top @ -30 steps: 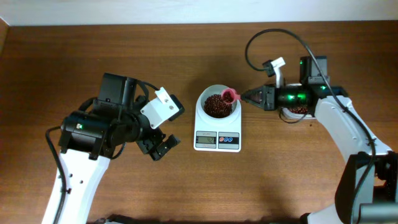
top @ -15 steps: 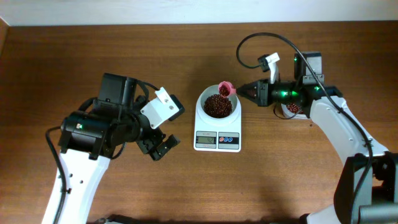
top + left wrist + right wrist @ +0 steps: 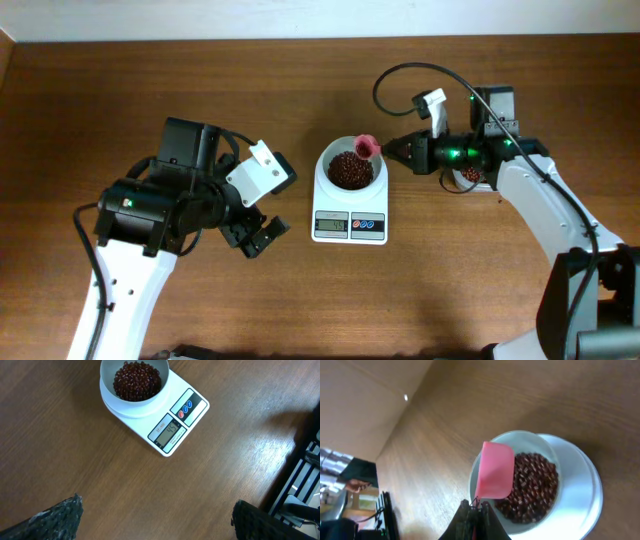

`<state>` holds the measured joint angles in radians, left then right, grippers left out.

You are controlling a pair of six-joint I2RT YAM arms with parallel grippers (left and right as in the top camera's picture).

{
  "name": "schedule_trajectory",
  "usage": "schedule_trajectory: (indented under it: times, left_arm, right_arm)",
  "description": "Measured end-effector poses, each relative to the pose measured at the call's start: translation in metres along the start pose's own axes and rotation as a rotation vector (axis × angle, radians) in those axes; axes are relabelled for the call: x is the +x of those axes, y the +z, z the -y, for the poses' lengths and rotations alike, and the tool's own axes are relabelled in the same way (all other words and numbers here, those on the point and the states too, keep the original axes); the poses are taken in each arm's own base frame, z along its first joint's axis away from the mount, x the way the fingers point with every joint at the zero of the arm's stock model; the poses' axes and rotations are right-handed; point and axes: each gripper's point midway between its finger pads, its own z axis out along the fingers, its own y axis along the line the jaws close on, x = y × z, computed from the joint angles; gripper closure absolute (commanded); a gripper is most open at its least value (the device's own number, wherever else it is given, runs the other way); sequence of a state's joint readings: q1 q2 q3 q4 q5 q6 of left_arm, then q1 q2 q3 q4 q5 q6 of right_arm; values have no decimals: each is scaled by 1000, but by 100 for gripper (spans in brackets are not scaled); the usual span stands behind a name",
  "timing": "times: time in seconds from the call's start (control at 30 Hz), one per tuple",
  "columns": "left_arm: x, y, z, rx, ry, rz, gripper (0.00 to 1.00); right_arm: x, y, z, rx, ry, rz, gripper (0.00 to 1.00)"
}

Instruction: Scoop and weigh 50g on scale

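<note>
Two grippers are in play, and only one is working. Nearest you, left of the scale [image 3: 349, 207], the left gripper [image 3: 255, 238] hangs released with its jaws wide and nothing between them; it has not moved over the last second. The scale sits mid-tabletop [image 3: 300, 300], display toward you, and the beans [image 3: 348, 171] lie heaped in its bowl.

At the bowl's far-right rim, the right gripper [image 3: 392, 152] is clenched on the handle of the pink scoop [image 3: 365, 149]. A second ago that scoop sat at nearly the same spot, over the bowl's right edge; it has since shifted and turned only slightly. That does not show whether the scoopful has gone in, so you should next read the weight before adding more.

Several things you cannot check from here. The right wrist view shows only the scoop's back, so whether beans remain inside is hidden. The grip on the handle is cut off at that view's lower edge. The display digits, though, can be read in the left wrist view. Right of the scale, a container [image 3: 472, 175] with dark contents sits mostly behind the right arm.
</note>
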<state>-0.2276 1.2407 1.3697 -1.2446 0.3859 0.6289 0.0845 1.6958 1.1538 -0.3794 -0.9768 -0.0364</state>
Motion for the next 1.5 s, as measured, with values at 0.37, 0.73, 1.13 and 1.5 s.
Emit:
schedule_trajectory:
  times: [0.37,0.73,1.13,1.5]
  left_arm:
    - [0,0,0,0,0,0,1]
    - [0,0,0,0,0,0,1]
    - [0,0,0,0,0,0,1]
    - [0,0,0,0,0,0,1]
  right_arm:
    - [6,5,-12,164,-212,-63,96]
    - [0,2,-12,439,-438,-110,96]
    - [1,7,-23,367,-440,-102,96]
    - [0,8,-26,356,-277,-68,96]
